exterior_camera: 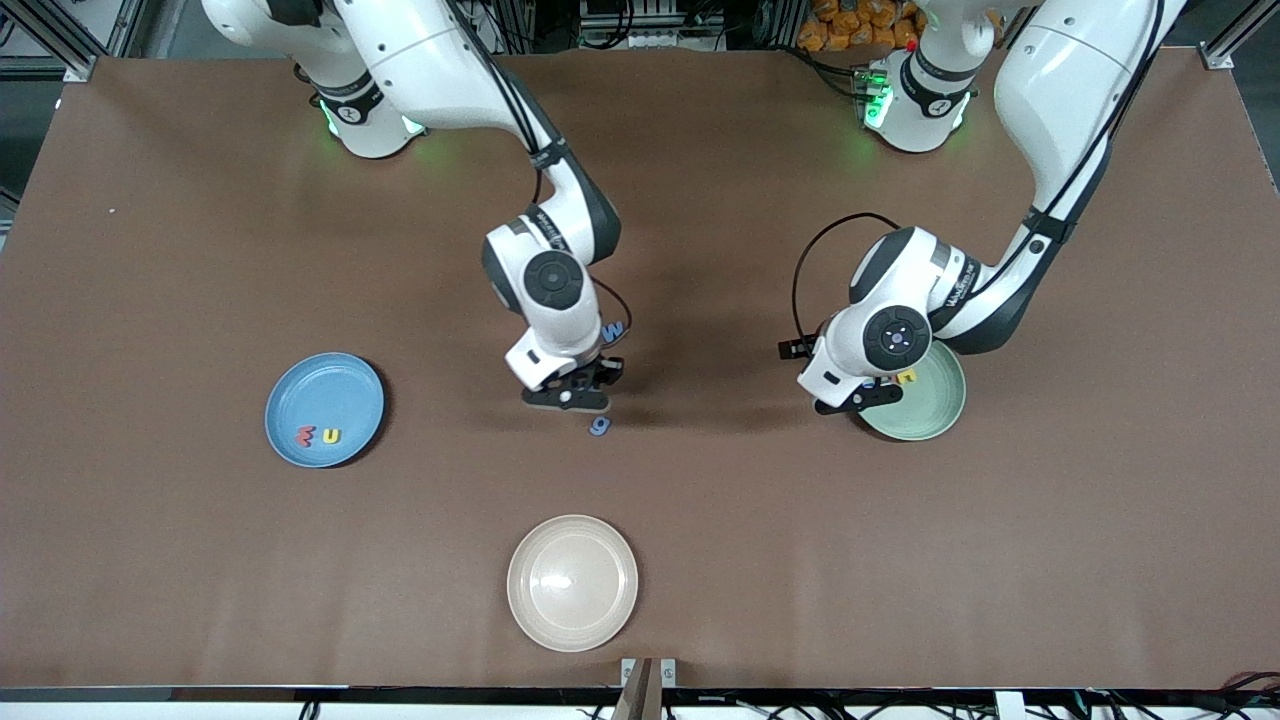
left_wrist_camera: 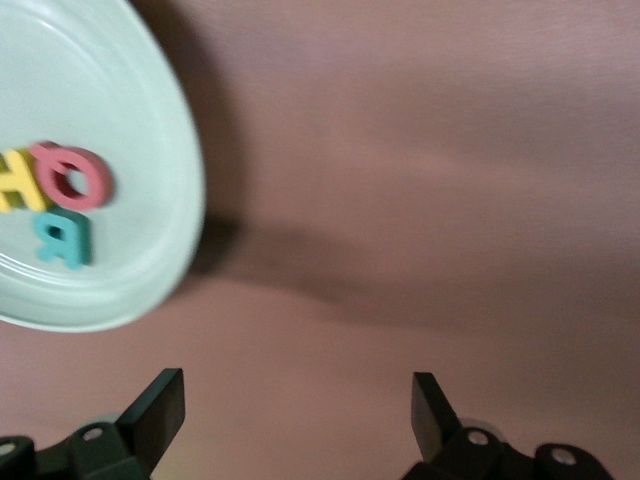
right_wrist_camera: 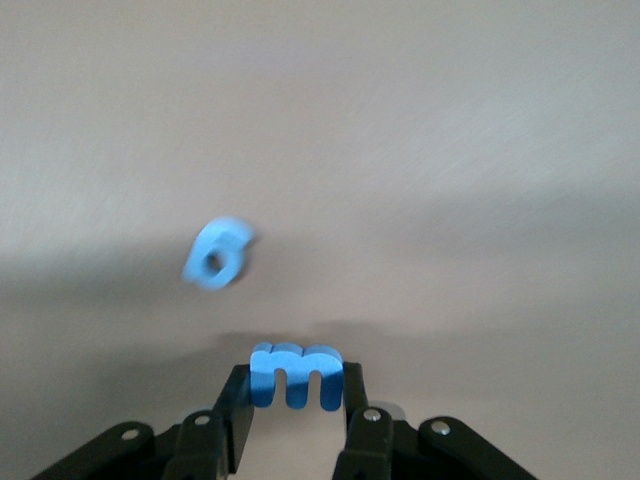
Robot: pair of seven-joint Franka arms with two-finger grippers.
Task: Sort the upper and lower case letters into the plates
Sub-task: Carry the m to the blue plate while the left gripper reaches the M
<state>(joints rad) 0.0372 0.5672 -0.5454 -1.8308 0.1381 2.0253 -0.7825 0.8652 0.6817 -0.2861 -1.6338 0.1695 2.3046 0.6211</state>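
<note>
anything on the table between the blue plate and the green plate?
In the front view, the right gripper, shut on a blue letter m, sits between the blue plate and green plate, with a loose blue letter.

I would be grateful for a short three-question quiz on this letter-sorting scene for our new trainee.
1. True or false: the right end effector is shut on a blue letter m.
2. Which plate holds the red Q? A) blue plate B) mint green plate C) cream plate
3. Fill in: the left end effector, beside the mint green plate, is ____.

Key: 1 true; 2 B; 3 open. The blue plate holds two letters; the cream plate holds none.
</note>
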